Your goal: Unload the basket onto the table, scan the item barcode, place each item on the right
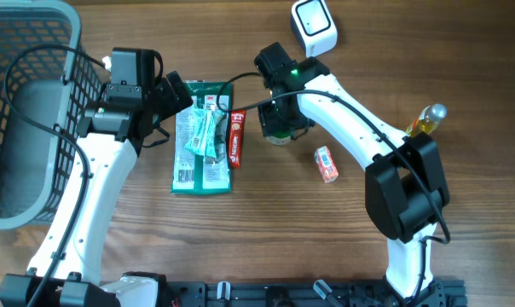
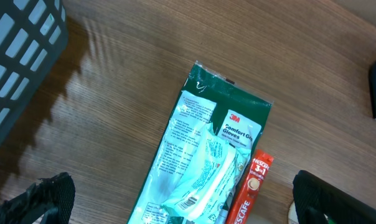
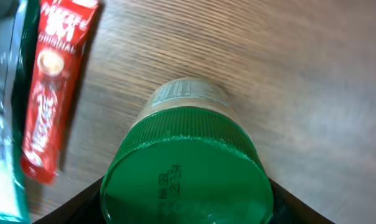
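At lower centre of the right wrist view, note right gripper (image 3: 187,208) part-closed on the jar (image 3: 185,177), gripping only the round green lid: expect slip or tilt on lifting. At upper centre of the overhead view, locate scanner (image 1: 314,26), near the jar at frame centre; turn label toward it or risk no read. At lower corners of the left wrist view, confirm left gripper (image 2: 188,205) wide open, empty, over gloves packet (image 2: 206,155); keep clear of the lift path.

Overhead: fixed high, straight down on whole table (image 1: 479,51). Left wrist: near, tilted down over glove packet (image 2: 200,155). Right wrist: very near, atop green-lidded jar (image 3: 185,177). Shared across all three: red Nescafé sachet (image 1: 236,139), packet edge beside it.
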You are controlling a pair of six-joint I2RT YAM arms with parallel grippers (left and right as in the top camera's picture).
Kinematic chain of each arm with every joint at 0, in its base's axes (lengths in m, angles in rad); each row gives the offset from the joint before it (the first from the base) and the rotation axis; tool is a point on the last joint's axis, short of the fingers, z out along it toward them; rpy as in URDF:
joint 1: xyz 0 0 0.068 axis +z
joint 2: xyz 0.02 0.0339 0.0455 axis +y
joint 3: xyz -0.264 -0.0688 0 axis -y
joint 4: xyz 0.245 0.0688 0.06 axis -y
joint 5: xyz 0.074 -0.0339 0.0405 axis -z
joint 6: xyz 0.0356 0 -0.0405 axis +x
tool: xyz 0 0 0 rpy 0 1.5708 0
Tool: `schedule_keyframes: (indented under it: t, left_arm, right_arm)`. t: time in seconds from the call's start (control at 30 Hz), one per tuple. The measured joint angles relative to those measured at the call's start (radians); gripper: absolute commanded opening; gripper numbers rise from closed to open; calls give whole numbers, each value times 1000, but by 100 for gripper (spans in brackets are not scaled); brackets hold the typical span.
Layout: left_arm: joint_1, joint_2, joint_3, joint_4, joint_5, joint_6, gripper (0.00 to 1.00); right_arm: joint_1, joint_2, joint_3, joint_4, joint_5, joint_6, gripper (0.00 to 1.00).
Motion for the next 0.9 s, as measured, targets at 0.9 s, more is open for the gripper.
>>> schedule_keyframes:
  t: [0.9]
  left_arm:
    - [0,0,0,0,0,0,100]
  right_arm:
    - [0,0,-1,2,10,-18,100]
